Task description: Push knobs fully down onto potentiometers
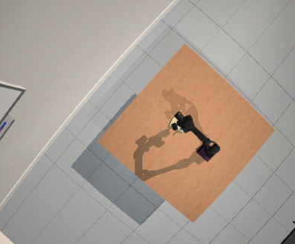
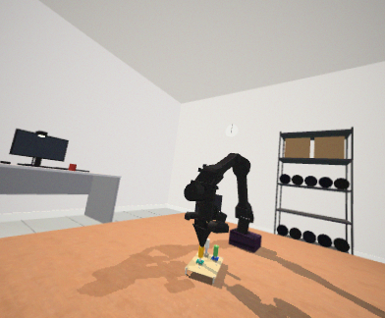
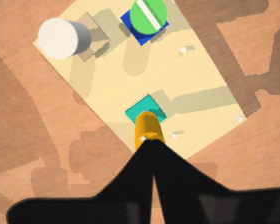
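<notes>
Wrist view had the claw [image 1: 174,126] [image 2: 201,244] [image 3: 151,146] closed on nothing, its dark wedge tips over the smooth orange knob [image 2: 201,251] [image 3: 148,128] on the cream board [image 2: 194,270] [image 3: 201,95], which stood on the wood-grained counter [image 1: 226,113] [image 2: 128,275] [image 3: 21,95]! An off-centre shove risked tilting that slim cylinder and snapping the square teal pot [image 2: 199,262] [image 3: 142,106] loose!

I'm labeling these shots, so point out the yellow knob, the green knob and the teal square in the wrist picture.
Yellow knob [image 3: 148,126]: wrist view, on its side.
Green knob [image 3: 158,11]: wrist view, on its top, beside the white stripe.
Teal square [image 3: 144,104]: wrist view, on its upper face.
</notes>
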Tool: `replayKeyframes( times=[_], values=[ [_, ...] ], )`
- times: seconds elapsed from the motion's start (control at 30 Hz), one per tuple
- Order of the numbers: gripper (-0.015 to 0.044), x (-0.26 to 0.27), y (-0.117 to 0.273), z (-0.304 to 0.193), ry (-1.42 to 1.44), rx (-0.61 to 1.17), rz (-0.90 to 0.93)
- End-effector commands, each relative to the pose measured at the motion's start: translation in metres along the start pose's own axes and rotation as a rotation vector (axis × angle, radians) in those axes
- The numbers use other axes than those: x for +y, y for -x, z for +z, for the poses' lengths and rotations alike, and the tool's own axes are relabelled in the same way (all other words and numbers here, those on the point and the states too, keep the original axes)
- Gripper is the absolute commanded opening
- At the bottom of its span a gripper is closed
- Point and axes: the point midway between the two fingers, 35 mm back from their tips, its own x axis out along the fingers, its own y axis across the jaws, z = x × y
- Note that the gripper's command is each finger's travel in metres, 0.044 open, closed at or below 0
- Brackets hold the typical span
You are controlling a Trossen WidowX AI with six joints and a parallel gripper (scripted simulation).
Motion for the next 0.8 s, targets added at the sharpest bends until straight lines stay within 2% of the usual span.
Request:
replayKeyframes(
  times=[0.0, 0.77],
  values=[
    [0.0000, 0.0002, -0.0078, -0.0011, -0.002, -0.001, 0.004],
    [0.0000, 0.0002, -0.0106, -0.0011, -0.002, -0.001, 0.004]
  ],
)
